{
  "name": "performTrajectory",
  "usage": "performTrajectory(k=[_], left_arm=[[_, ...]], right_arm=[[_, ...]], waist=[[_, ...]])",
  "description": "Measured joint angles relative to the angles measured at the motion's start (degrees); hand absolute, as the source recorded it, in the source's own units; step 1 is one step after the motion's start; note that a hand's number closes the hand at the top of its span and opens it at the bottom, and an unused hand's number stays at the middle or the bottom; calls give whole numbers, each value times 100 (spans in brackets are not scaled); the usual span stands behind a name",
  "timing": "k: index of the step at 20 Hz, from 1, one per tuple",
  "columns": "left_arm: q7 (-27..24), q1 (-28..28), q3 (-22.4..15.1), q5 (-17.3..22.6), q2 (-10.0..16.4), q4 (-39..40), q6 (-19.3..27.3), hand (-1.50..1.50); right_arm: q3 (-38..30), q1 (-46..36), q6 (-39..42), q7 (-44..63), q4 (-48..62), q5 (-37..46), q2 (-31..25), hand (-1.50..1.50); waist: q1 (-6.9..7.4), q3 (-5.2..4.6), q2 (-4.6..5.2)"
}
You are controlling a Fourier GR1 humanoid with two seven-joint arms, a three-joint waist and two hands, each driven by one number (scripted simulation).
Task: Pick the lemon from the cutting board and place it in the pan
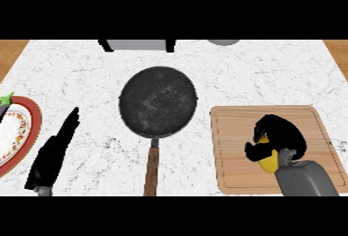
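- tabletop [272, 69]: white marble look, grey veins, smooth
- pan [158, 101]: dark, matt, pale speckles inside
- pan handle [152, 170]: brown, wood look
- cutting board [234, 152]: pale wood, faint grain, matt
- plate [34, 124]: white, smooth, red patterned rim
- lemon [269, 161]: yellow, smooth skin
- right hand [279, 136], left hand [51, 156]: black, matt
- right forearm [306, 177]: grey, smooth

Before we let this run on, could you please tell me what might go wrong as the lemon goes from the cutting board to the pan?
1. The right robot hand curls over the lemon on the cutting board, and only part of the lemon shows beneath it, so it might slip out on lifting.
2. The pan lies to the left of the board; a low carry could knock its rim and shift it.
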Motion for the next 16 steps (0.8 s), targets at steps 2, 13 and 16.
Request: performTrajectory(k=[2,13,16], left_arm=[[3,-42,25,2,-5,19,-18,0],[53,31,33,-44,-39,-64,-48,0],[-2,22,98,-32,-37,-32,-100,0]], right_arm=[[40,-204,-63,-410,76,111,-258,150],[21,-1666,-1396,-2150,-298,564,-720,150],[38,-2122,-1541,-2245,-84,562,-428,150]], waist=[[-7,0,0],[29,1,-3],[21,-3,-2]])
